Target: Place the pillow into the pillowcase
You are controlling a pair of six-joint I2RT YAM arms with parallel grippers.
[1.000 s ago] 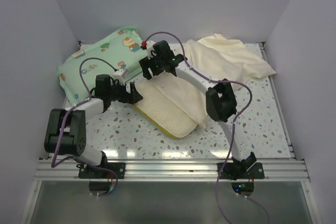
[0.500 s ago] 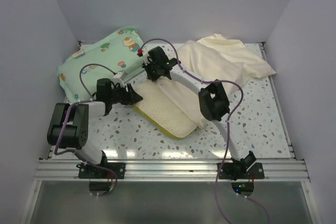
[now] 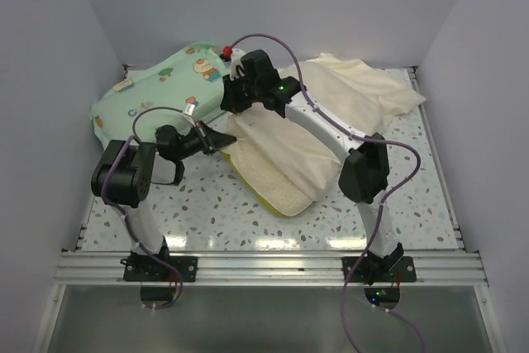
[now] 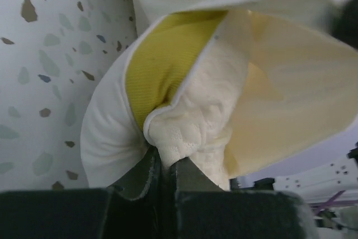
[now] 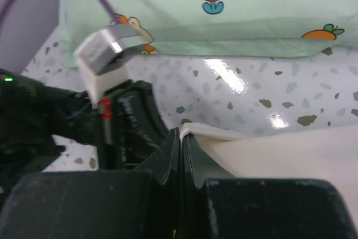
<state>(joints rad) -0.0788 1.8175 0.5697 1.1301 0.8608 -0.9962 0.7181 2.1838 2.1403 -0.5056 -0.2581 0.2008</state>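
A second ago neither arm gripped anything. Now the left hand [image 3: 216,140] is clamped on a far corner of the pillow [image 3: 285,194], and the right hand [image 3: 235,116] is closed on the edge of the pillowcase [image 3: 269,145], which covers more of the pillow than before. The pillow lies in the middle of the speckled table [image 3: 207,204], its long axis running from far left to near right, with the near end uncovered. Plain pale walls [image 3: 273,6] stand around, and a mint-green pillow [image 3: 157,88] lies behind.
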